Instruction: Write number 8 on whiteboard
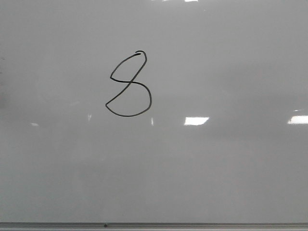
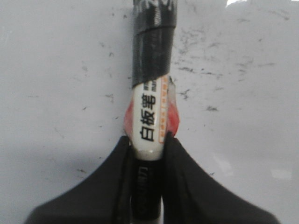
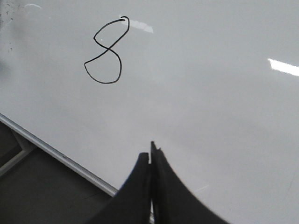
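The board point(image 1: 231, 173) is big and shiny, and the 8 point(image 1: 129, 85) sits high up, left of the middle. My left pincer point(image 2: 147, 144) squeezes the pen point(image 2: 150, 116). My right pincer point(image 3: 150, 161) is closed, holding nothing. If I bump the pen down, I might smudge the 8. Nothing is in the way.
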